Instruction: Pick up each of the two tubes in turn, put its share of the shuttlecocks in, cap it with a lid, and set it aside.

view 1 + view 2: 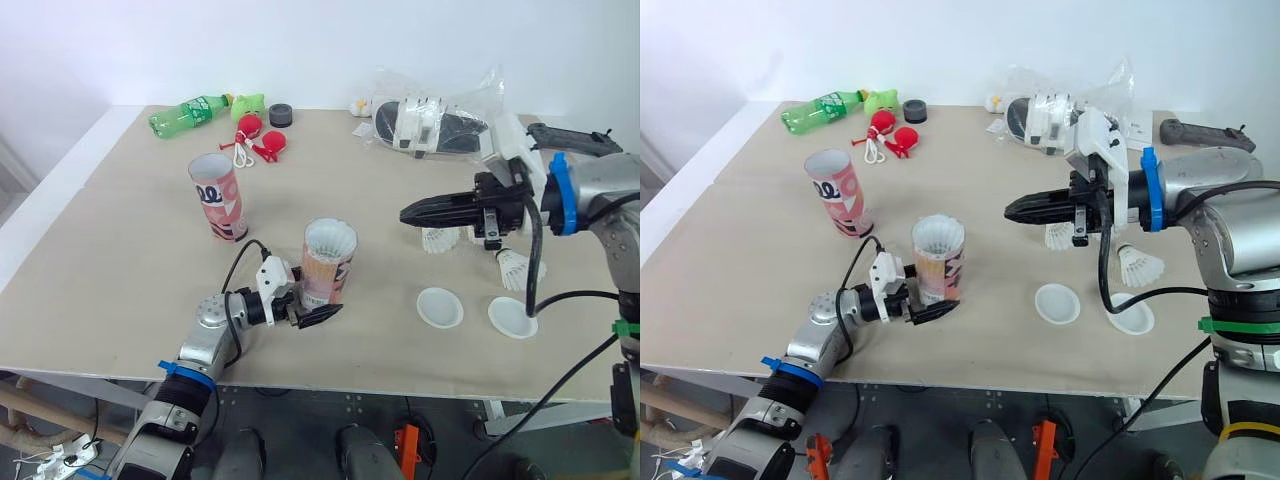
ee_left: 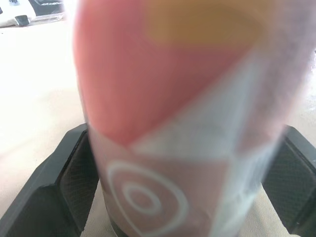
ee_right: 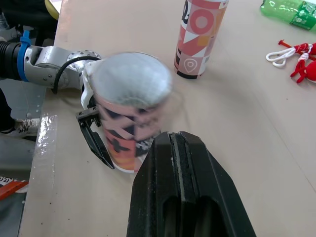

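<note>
Beige table [image 1: 120, 200], robot at the 6 o'clock edge.

- Progress, my reading: early to middle. Neither tube is capped and none is set aside.
- Near tube [image 1: 327, 265], pink and orange with white patterning: sits just toward 6 o'clock of table centre, leaning slightly. White feathers [image 1: 330, 237] fill its mouth, so at least one shuttlecock is inside; I can't count how many.
- Left gripper [image 1: 315, 305] has its black fingers [image 2: 59, 182] clamped on either side of that tube's base. Can't tell whether the base is lifted or touching the table.
- Far tube [image 1: 218, 196], pink with white lettering: upright, at 10 o'clock of the held one and well apart from it. Mouth open, nothing showing above the rim. Looks untouched.
- Right gripper [image 1: 408, 213]: hangs above the table at 2 o'clock of the held tube, tips aimed toward it. Fingers pressed together, carrying nothing.
- Two white lids [image 1: 440, 307] [image 1: 512, 317]: flat on the table side by side at 4 o'clock of the held tube, near the front edge. Neither is in use.
- Three loose shuttlecocks [image 1: 437, 240] [image 1: 514, 266]: on the table at 3 o'clock, under and beside the right arm.
- Left to do: load the three loose ones as shared out, cap both tubes, and move both aside.
</note>
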